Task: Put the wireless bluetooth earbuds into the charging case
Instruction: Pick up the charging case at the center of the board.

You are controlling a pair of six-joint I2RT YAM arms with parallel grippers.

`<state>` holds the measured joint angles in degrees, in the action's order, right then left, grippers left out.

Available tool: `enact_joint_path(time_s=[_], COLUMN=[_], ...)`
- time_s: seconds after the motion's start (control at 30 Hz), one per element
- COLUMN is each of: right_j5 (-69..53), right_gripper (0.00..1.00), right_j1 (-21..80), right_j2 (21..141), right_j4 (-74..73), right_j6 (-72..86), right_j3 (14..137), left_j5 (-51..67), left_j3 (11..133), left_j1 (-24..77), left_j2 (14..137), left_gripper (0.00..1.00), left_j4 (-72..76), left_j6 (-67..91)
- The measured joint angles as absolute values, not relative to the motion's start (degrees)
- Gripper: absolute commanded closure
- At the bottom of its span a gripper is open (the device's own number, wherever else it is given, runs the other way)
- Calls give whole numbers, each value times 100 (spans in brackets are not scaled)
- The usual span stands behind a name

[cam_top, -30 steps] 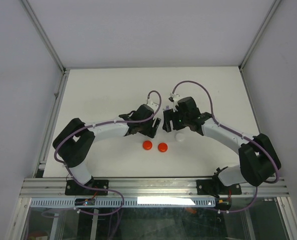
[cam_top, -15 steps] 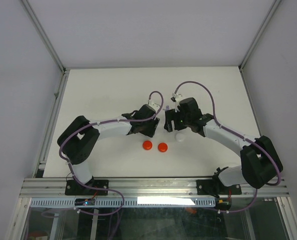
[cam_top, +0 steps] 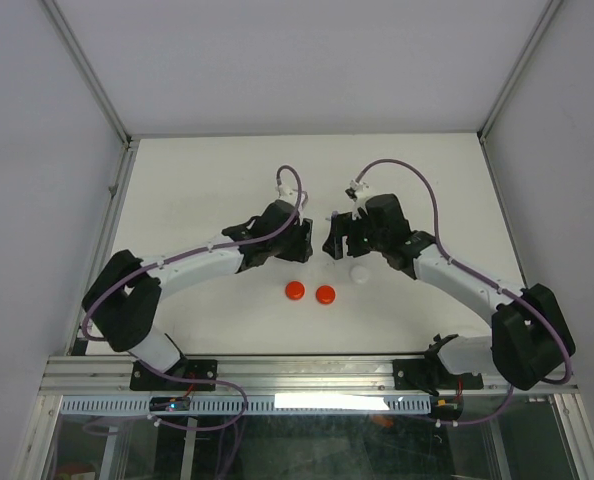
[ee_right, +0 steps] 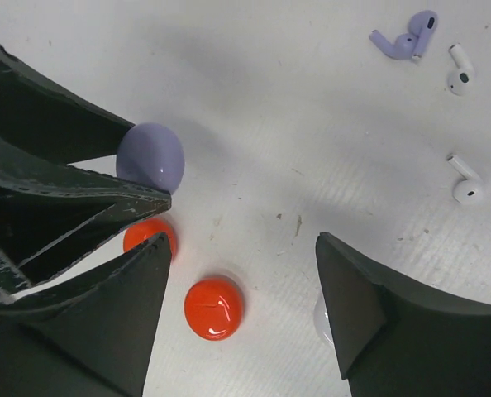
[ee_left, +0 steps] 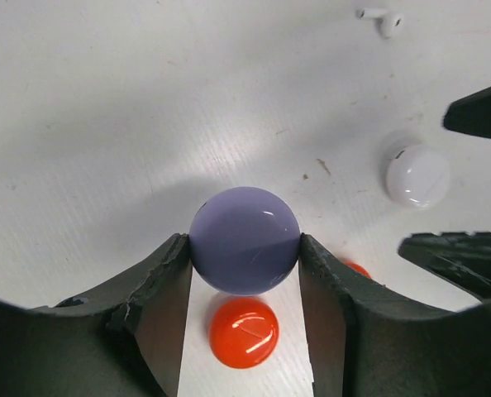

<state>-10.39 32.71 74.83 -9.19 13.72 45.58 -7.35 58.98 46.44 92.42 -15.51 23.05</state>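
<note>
Left arm [cam_top: 192,262] had stretched up-frame; left gripper [ee_left: 244,248] clamped the lilac case [ee_left: 244,236], right gripper [ee_right: 241,244] gaped empty; lilac earbuds [ee_right: 404,40] wanted fetching.

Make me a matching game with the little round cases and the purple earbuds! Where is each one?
Things:
1. lilac round case
2. red round cases
3. lilac earbuds
4. white round case

Places:
A. loose on the table, next to a white earbud
B. partly hidden behind the right gripper in its wrist view
C. pinched in the left gripper
D. side by side on the table, nothing gripping them

Pairs: 1-C, 2-D, 3-A, 4-B
</note>
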Motion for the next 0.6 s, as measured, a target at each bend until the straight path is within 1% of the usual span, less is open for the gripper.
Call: enact_joint_path(time_s=[0.17, 0.3, 0.5, 0.6], right_j5=[-1188, -1258, -1415, -1433], right_gripper=[29, 29, 29, 29], right_j1=[3271, 3271, 3293, 3415], right_j2=[7435, 7148, 6469, 6340], right_j4=[-794, -482, 628, 1216], right_j6=[1750, 2012, 2158, 2154], right_j3=[4560, 4438, 3627, 3229], left_j5=[-725, -725, -703, -718], left_j3=[5540, 5290, 4919, 4681], left_j1=[4644, 4606, 4477, 4451], left_j2=[8635, 8344, 7964, 7776], left_gripper=[63, 67, 67, 70], left_j4=[-1269, -1068, -790, -611], left_j6=[2775, 3459, 5087, 5994])
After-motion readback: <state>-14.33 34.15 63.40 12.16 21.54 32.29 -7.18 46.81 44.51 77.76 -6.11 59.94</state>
